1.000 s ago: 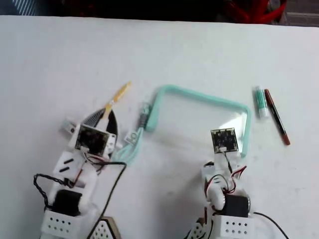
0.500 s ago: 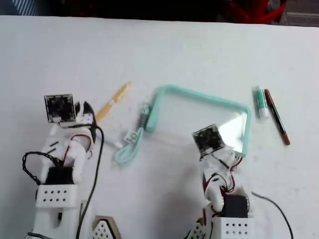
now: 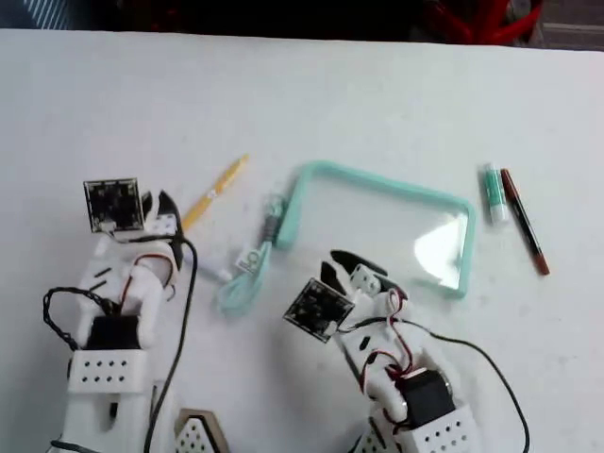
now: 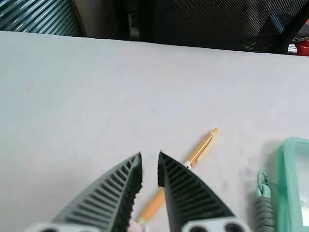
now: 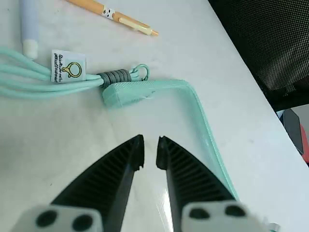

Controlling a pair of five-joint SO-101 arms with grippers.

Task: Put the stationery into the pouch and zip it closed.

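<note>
The clear pouch with a mint-green rim lies flat mid-table, its mint strap trailing off its left end. A yellow pen lies left of it. A green-and-white glue stick and a red pen lie to its right. My left gripper is open and empty just left of the yellow pen. My right gripper is open and empty over the pouch's near left part, its tips close to the pouch corner.
A small pale cylinder lies by the strap's loops, near a white tag. The table's far edge meets a dark background. Bare white tabletop spreads behind the pouch and at the far left.
The left arm swung left off the yellow pen, which stayed on the table. The right arm swung from the pouch's right side to its near left part.
</note>
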